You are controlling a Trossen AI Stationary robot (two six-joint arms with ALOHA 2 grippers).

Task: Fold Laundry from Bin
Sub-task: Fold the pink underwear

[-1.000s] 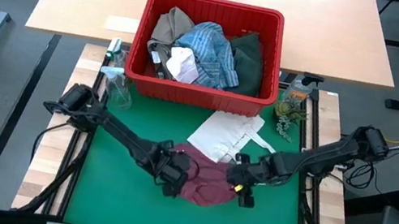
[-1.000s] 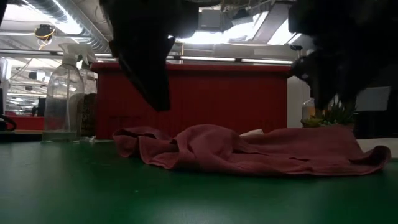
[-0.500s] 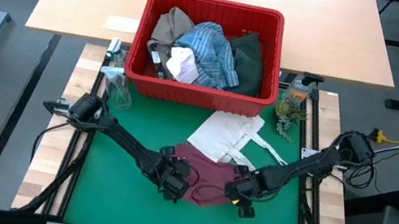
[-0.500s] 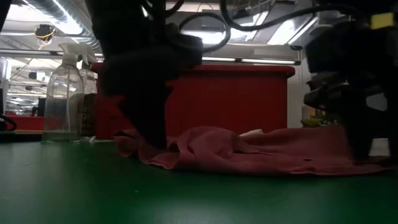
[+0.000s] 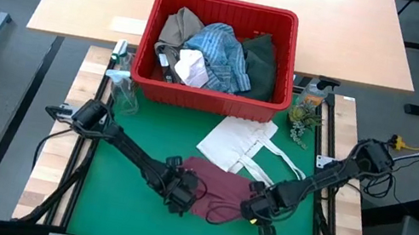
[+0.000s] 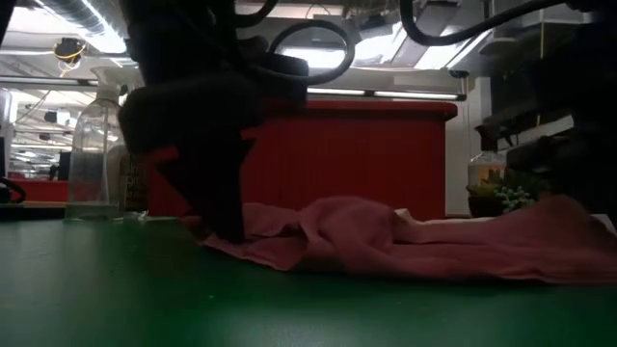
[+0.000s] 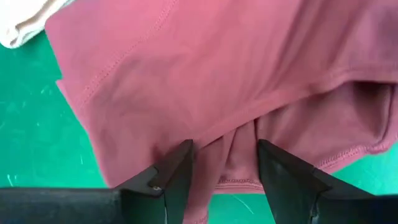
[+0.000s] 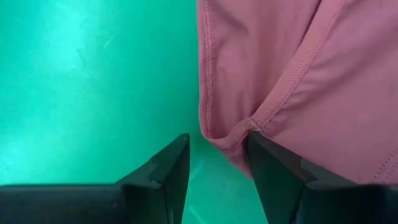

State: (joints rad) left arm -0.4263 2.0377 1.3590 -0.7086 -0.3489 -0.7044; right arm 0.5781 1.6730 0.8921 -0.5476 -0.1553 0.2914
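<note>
A small maroon cloth (image 5: 217, 195) lies crumpled on the green mat (image 5: 125, 206), near its middle. My left gripper (image 5: 180, 201) stands open over the cloth's left end, and a raised fold (image 7: 239, 140) shows between its fingers. My right gripper (image 5: 258, 217) stands open over the cloth's right end, with a hemmed corner (image 8: 233, 132) between its fingers. The red bin (image 5: 229, 4) at the far side holds the rest of the laundry: a blue-white striped shirt (image 5: 219, 54), a tan garment (image 5: 181, 26), a dark green garment (image 5: 261, 62) and a small white cloth (image 5: 192, 67). My left gripper comes from above, slanting down, with one finger (image 7: 177, 174) on each side of the cloth's raised fold. In the low view a finger reaches down to the cloth's left end (image 6: 227, 226), which lies on the mat. My right gripper points down with its fingers (image 8: 273, 168) astride the hemmed corner; whether they touch it I cannot tell.
A flat white tote bag (image 5: 238, 144) lies between the bin and the maroon cloth. A clear spray bottle (image 5: 119, 89) stands at the mat's far left, and a small plant (image 5: 305, 117) at its far right. Bare green mat lies left of the cloth and in front of it.
Both grippers have sunk onto the maroon cloth and moved toward the table's near edge, the right one farther and tipping more steeply down. The cloth lies wider and flatter now, and its hump has shifted a little toward the right.
</note>
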